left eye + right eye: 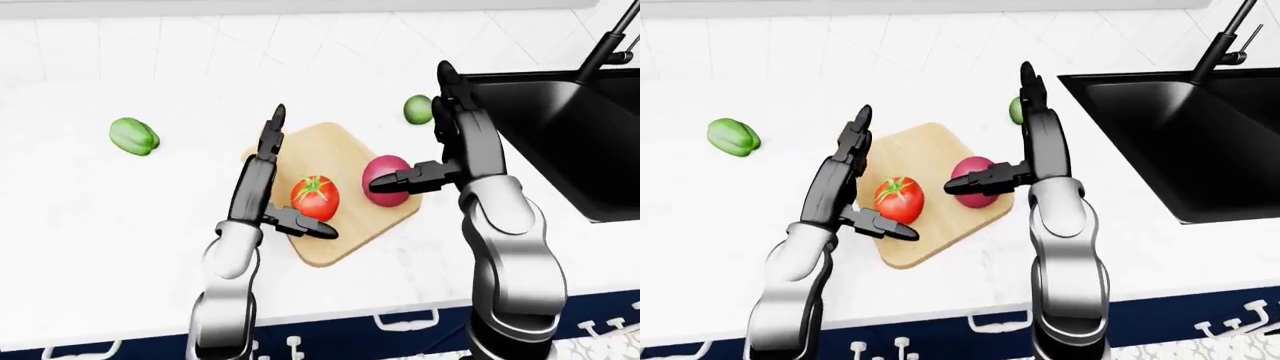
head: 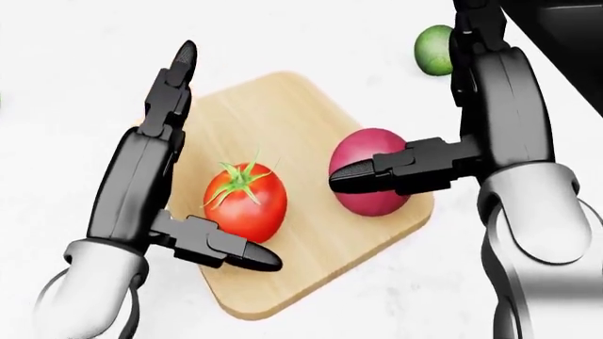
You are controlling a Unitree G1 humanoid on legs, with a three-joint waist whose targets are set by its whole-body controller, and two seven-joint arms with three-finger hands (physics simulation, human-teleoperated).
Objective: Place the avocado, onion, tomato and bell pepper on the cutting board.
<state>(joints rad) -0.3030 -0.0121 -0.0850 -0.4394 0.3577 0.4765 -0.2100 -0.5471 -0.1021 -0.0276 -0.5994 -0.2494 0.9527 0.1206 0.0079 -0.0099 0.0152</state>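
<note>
A wooden cutting board [image 2: 283,113] lies on the white counter. A red tomato [image 2: 247,200] and a dark red onion [image 2: 370,201] rest on it. My left hand [image 2: 203,152] is open, fingers straight, thumb below the tomato, just left of it. My right hand [image 2: 415,92] is open beside the onion's right, thumb across the onion's top. A green avocado [image 2: 433,49] lies on the counter above the board's right, partly hidden by my right hand. A green bell pepper [image 1: 133,136] lies far left on the counter.
A black sink [image 1: 1180,142] with a dark faucet [image 1: 1225,37] is set into the counter at the right. The counter's near edge [image 1: 330,319] runs along the bottom, with dark blue drawer fronts with metal handles below.
</note>
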